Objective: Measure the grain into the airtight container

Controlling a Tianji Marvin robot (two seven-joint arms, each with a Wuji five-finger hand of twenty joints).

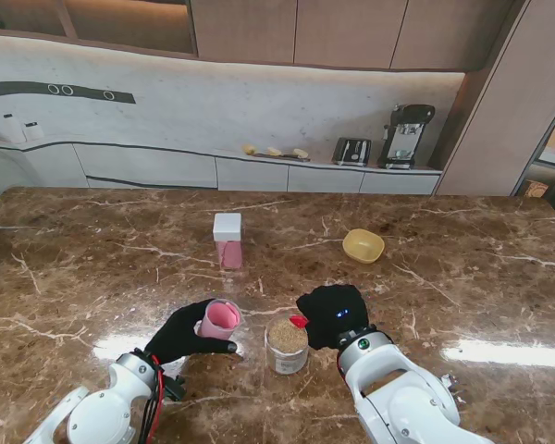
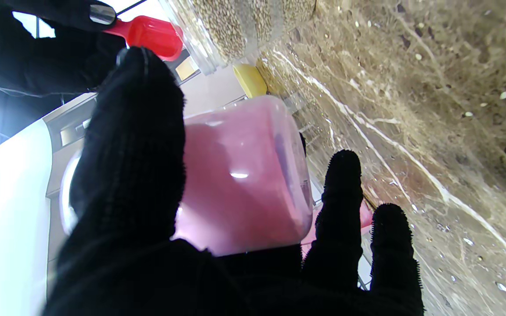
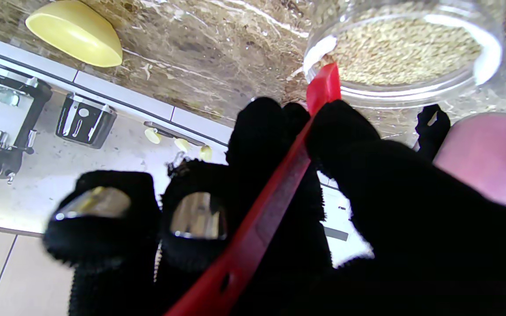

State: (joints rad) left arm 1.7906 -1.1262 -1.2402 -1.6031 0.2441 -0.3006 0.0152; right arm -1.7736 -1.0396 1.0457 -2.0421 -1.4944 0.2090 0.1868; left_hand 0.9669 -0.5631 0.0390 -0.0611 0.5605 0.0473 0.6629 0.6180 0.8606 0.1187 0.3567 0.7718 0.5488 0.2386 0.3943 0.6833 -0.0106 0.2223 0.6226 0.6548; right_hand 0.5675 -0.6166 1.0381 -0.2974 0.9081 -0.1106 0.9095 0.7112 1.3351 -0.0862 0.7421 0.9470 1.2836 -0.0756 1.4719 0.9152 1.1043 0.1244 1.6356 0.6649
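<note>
My left hand is shut on an open pink container, which is tilted with its mouth toward the grain jar. In the left wrist view the pink container fills the space between thumb and fingers. A clear jar of grain stands just right of it. My right hand is shut on the handle of a red scoop, whose bowl is at the jar's rim. The right wrist view shows the red scoop pointing at the grain jar; whether the scoop holds any grain is hidden.
A second pink container with a white lid stands upright farther from me, left of centre. A yellow bowl sits farther off to the right. Brown marble table stretches out on all sides.
</note>
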